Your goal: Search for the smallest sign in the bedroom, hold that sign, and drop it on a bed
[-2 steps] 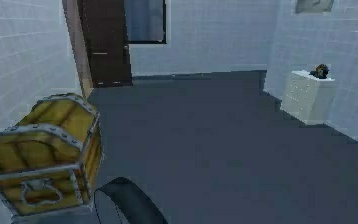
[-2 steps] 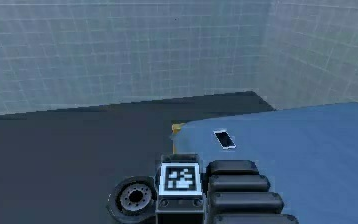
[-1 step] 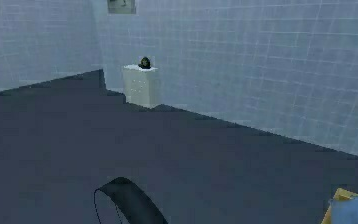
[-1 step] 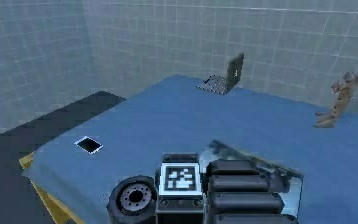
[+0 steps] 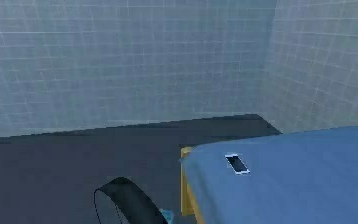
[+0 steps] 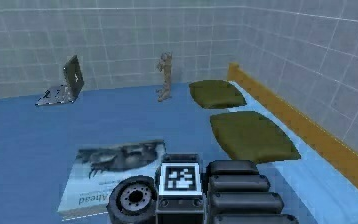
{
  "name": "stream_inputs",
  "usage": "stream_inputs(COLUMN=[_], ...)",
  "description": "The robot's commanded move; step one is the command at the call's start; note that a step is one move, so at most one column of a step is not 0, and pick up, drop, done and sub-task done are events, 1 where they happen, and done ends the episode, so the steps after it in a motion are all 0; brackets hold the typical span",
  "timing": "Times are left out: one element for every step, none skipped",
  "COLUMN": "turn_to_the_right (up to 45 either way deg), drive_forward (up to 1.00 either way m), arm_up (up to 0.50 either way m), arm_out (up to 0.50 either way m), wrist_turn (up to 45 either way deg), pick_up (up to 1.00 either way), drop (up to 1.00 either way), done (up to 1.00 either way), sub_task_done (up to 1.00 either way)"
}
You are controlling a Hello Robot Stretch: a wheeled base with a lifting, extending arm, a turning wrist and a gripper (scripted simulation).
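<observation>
Quick count: 1 bed [image 5: 307, 185] w/ a blue cover and wood frame, 2 olive pillows (far one [image 6: 217, 94], near one [image 6: 252, 135]), 1 laptop [image 6: 65, 82] w/ lid up, 1 small tan figurine [image 6: 166, 77] standing upright, 1 phone [image 5: 236, 163], and 1 thick printed book [image 6: 112, 170].

That book is the closest thing to a sign I can spot, but tbh can't confirm it is one. It lies flat on the cover, face up w/ a grey pic on it, its far edge toward the laptop. The arm hides its near right corner, so idk which way the long axis runs.

Gripper [image 6: 135, 196] sits at the arm side view's bottom, at or over the book's near edge, next to the white marker square [image 6: 182, 178]. Can't tell if it holds anything.

Views differ: forward view gives the bed's corner, the phone lying flat near it, dark floor [image 5: 77, 160], and 1 dark ring-shaped thing [image 5: 117, 200] low by the bed. Arm side view gives the pillows in a row along the frame, plus the laptop and figurine by the far wall.
</observation>
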Motion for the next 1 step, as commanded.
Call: stream_inputs(turn_to_the_right=[45.0], drive_forward=[0.0], arm_up=[0.0], arm_out=[0.0], wrist_turn=[0.0], pick_up=[0.0], drop=[0.0], done=[0.0], sub_task_done=[0.0])
